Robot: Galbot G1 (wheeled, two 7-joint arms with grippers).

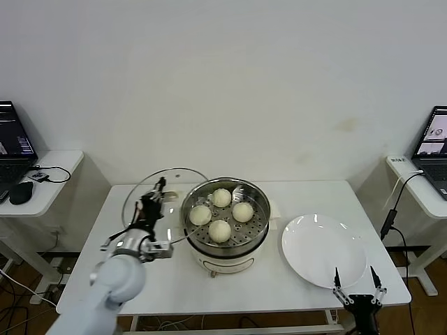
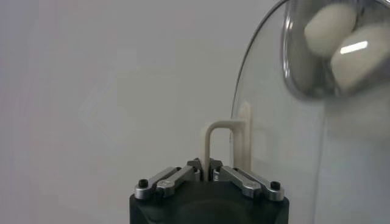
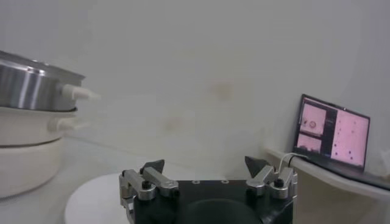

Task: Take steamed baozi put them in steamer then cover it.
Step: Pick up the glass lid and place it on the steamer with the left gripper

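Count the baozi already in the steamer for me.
4, all on the tray of the steamer: far baozi, left baozi, right baozi, near baozi. None on the plate.

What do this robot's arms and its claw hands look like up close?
The left arm is smooth, rounded and pale grey. Both the left gripper and the right gripper have black bodies, silver metal linkages with dark bolts, and two slim dark pointed fingers.

light: bright, even | glare: plate (image 1: 323,250) sheen | shadows: soft | blur: left wrist's baozi (image 2: 341,42) out of focus
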